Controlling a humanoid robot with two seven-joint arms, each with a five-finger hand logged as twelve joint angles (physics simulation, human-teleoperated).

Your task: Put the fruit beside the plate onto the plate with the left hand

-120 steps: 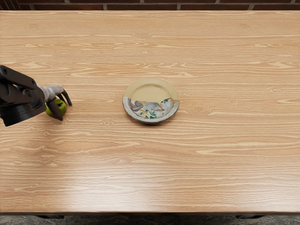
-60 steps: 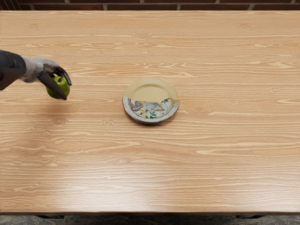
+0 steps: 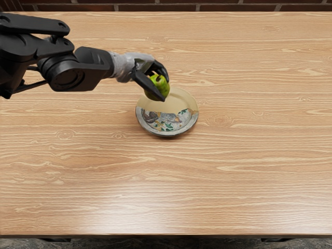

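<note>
Wooden table [image 3: 233, 171]: left hand [image 3: 145, 75], grasping green fruit [image 3: 158, 85], has moved from table's left to over plate [image 3: 167, 111] rim.

One fruit [image 3: 160, 85] is counted, green, and it is gripped in the curled fingers of the one hand on show, the left hand [image 3: 143, 72]. One plate [image 3: 193, 118] is counted, found just below and to the right of that hand, with its upper-left rim overlapped by the held fruit. One table [image 3: 249, 171] is seen, spread out beneath the hand on every side. One arm [image 3: 72, 67] is tallied, brought in behind the hand from the left edge. One brick wall [image 3: 155, 6] is noted, far beyond the hand.
</note>
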